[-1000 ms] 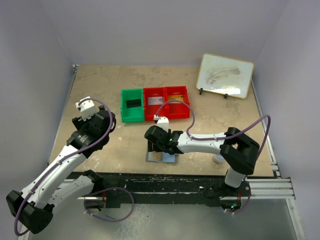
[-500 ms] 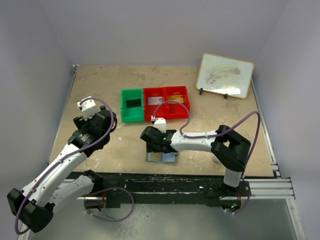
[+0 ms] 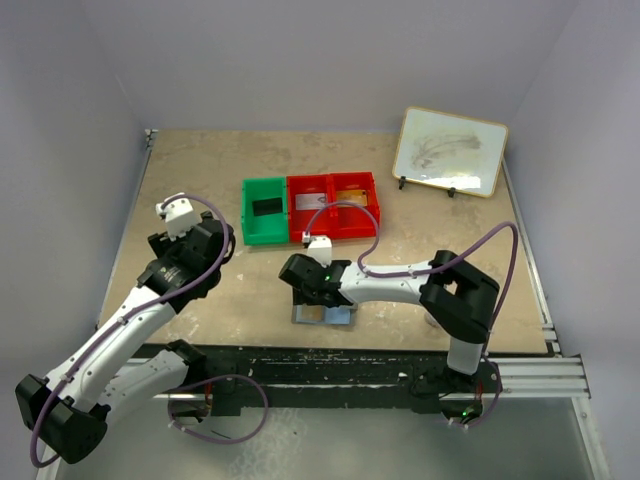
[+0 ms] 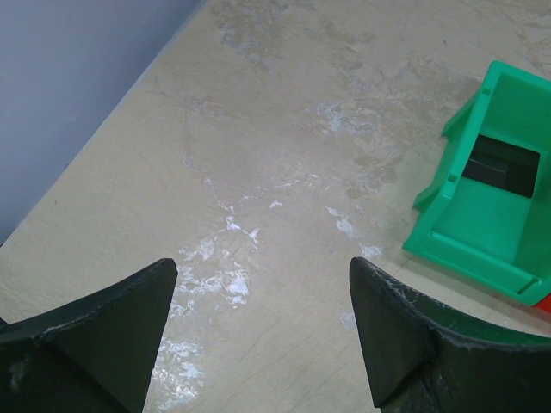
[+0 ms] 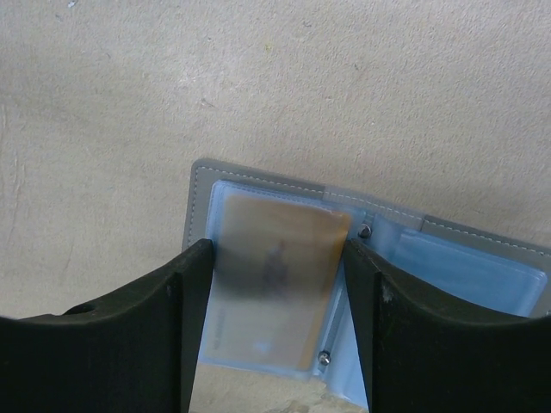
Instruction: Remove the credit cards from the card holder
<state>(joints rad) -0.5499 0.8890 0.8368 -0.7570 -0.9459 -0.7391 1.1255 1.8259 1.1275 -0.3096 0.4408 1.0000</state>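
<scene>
The card holder (image 5: 258, 177) lies open on the table, grey-edged with clear blue sleeves; in the top view it (image 3: 326, 316) sits near the front edge. A gold credit card (image 5: 275, 284) with a dark blur at its middle shows in the left sleeve. My right gripper (image 5: 277, 258) straddles it, fingers against both long edges, closing on the card. From above, the right gripper (image 3: 306, 290) hovers over the holder's left half. My left gripper (image 4: 263, 284) stands open and empty over bare table, left of the bins (image 3: 220, 240).
A green bin (image 3: 264, 210) holding a dark flat piece stands mid-table, also in the left wrist view (image 4: 482, 215). Two red bins (image 3: 333, 205) adjoin it on the right. A framed whiteboard (image 3: 450, 150) leans at the back right.
My right arm has shifted a little to the left over the card holder, its jaws slightly narrower. The left arm has barely moved.
</scene>
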